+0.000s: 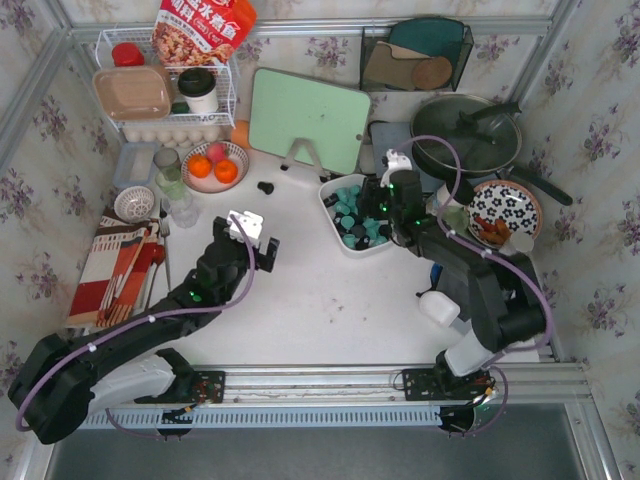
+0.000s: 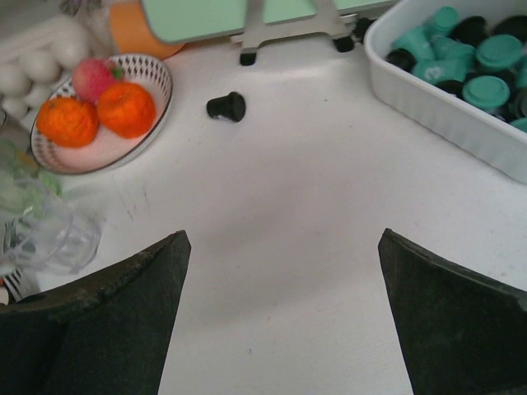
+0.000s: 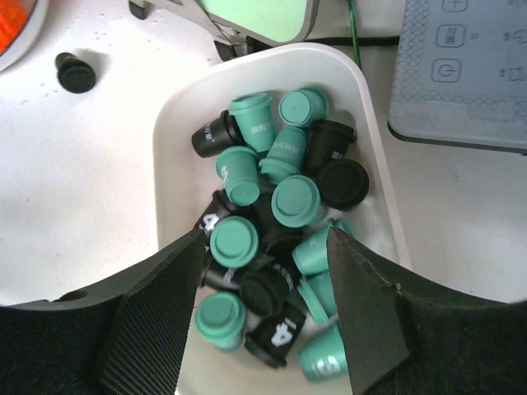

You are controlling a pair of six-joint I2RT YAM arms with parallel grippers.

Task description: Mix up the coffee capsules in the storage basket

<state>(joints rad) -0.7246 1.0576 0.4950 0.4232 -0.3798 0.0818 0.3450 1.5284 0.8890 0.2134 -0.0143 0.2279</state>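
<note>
Top view, clock bearings taken from the storage basket.

- Storage basket (image 1: pixel 326 200): white glossy plastic, rounded-rectangular, with smooth solid walls and a rolled rim. It sits on the table (image 1: pixel 320 300) just right of mid-table. The right wrist view shows the bare inner wall on its left side.
- Coffee capsules (image 3: pixel 280 206): small tapered pods with flat flanged caps, in matte teal and black, some with white numerals. They are heaped in a jumble, lying on their sides and ends, with both colours interleaved.
- Stray black capsule (image 1: pixel 265 187): lies on its side on the table between 9 and 10 o'clock, well apart from the basket rim.
- Right gripper (image 3: pixel 265 247): dark, coarse-textured fingers are over the basket's far right part. The jaws are parted, with several capsules lying in the gap. A teal cap sits close by the left finger, and none looks pinched.
- Left gripper (image 2: pixel 282 240): at 9 o'clock, over bare table. The jaws are spread wide with nothing between them.
- Edges: a pale green cutting board (image 1: pixel 300 120) on a stand is at 11 o'clock. A grey panel (image 3: pixel 461 74) with embossed button marks is at 1 o'clock, near the far rim.
- The patterned fruit bowl (image 2: pixel 156 78) holding oranges (image 2: pixel 123 107) is at 10 o'clock, beyond the stray capsule.
- Room: smooth white tabletop runs open from 6 to 9 o'clock, out to the near edge.
</note>
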